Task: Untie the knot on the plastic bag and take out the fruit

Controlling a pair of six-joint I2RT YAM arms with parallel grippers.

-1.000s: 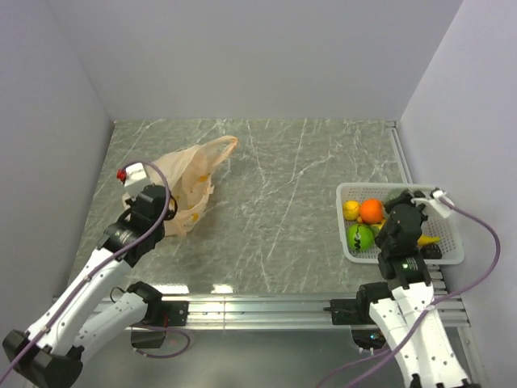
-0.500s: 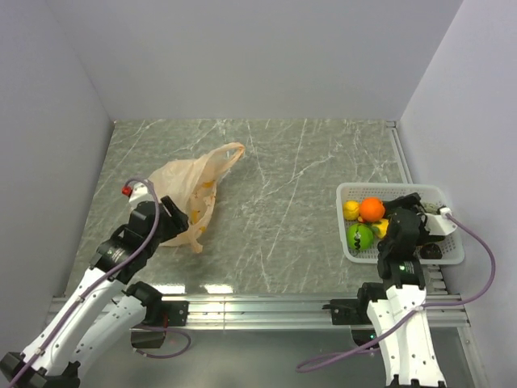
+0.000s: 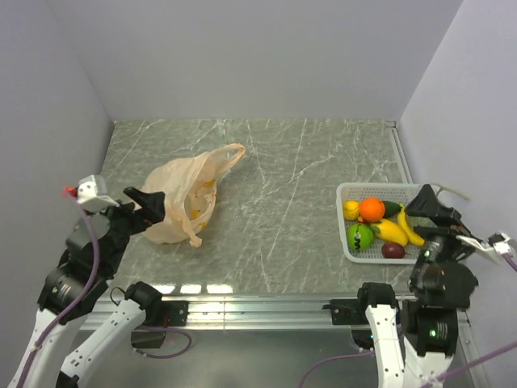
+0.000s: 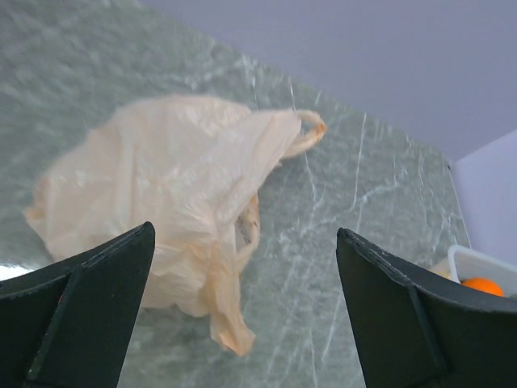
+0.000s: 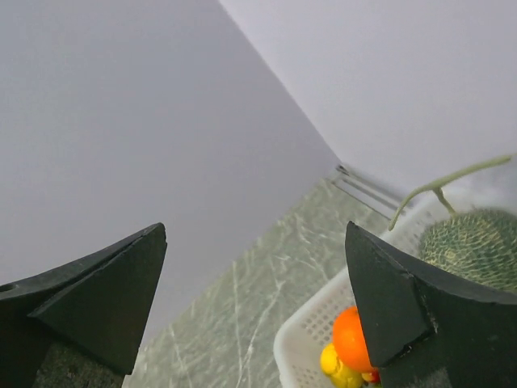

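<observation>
Currently we see both claws spread apart, empty: left claw (image 4: 245, 234) facing the plastic bag (image 3: 182, 202) on the bench (image 3: 307, 162), right claw (image 5: 255, 230) beside the basket (image 3: 342, 194) of fruit (image 3: 371, 209).

The left gripper (image 4: 245, 234) is wide open, with nothing in it. Its two black fingers (image 4: 89, 299) stick up at the bottom corners, far apart. Between them, and a little ahead of the hand, the plastic bag (image 4: 161, 194) lies flat and crinkly on the grey-green stone table (image 4: 380, 186). The fingers are not touching the bag. One handle loop (image 4: 307, 133) points away from the hand and to its right. A thin strip (image 4: 230, 319) of the bag trails back toward the hand. Far off to the hand's right, the corner of a white basket (image 4: 472, 260) peeks in, with an orange (image 4: 485, 286) inside. A plain pale wall (image 4: 363, 48) stands past the table.
</observation>
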